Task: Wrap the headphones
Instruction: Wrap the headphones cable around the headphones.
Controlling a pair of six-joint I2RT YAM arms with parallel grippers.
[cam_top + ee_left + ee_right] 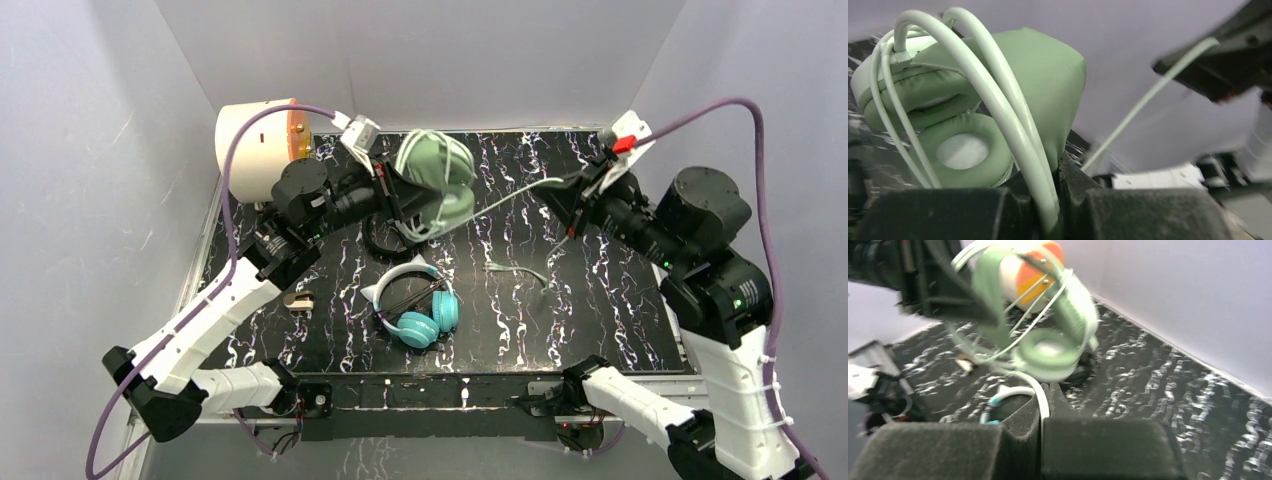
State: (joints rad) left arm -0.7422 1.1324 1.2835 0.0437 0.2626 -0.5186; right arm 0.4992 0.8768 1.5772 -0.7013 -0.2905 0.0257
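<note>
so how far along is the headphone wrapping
Done: several loops of cable lie round the green headset. In hand: the left gripper holds that headset in the air while the right gripper pinches the cable, stretched between them. Left: the teal headset and black headset lie on the table; whether either is wrapped I can't tell.

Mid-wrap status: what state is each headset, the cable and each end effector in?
Sage-green headphones: held above the table, cable looped around them.
Light cable: stretched taut to the right end effector.
Left end effector: shut on the sage-green headphones.
Right end effector: shut on the light cable.
Teal headphones: lying on the table.
Black headphones: on the table, mostly hidden.
</note>
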